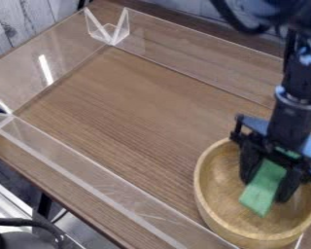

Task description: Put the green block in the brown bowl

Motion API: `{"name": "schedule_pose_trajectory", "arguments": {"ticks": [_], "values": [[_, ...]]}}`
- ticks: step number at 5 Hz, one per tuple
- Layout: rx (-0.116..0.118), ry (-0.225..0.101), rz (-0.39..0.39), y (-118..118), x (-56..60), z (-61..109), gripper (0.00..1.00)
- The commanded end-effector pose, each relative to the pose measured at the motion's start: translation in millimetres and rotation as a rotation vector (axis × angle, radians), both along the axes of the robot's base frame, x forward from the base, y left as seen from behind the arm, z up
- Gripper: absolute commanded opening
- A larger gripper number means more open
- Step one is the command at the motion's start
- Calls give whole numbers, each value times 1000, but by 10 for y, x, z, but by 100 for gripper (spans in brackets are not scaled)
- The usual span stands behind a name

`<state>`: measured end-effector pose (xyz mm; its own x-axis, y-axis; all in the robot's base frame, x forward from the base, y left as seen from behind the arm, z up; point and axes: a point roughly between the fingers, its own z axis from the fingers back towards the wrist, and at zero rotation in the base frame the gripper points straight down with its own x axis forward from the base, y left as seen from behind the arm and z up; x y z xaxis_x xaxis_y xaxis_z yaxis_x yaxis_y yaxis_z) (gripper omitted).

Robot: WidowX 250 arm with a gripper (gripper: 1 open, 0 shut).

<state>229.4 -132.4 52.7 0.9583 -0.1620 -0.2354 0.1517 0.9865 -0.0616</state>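
Block held over the bowl.
My tool [276, 176] is pinching the green block [266, 191], which hangs tilted inside the brown bowl [221, 210], at the right of the wooden desk [120, 107].

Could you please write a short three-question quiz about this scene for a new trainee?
1. True or false: the hand is shut on the green block.
2. Where is the block now? A) on the table beside the bowl B) over the inside of the brown bowl C) near the clear stand
3. Fill in: the block is still ____ by the hand.

Key: 1 true; 2 B; 3 held
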Motion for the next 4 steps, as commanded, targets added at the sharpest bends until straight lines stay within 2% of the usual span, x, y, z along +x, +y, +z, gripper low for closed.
{"name": "schedule_pose_trajectory", "arguments": {"ticks": [1,4], "values": [[-14,-12,-14,-54,32,-82,0],[-35,-20,-29,-56,-8,-28,0]]}}
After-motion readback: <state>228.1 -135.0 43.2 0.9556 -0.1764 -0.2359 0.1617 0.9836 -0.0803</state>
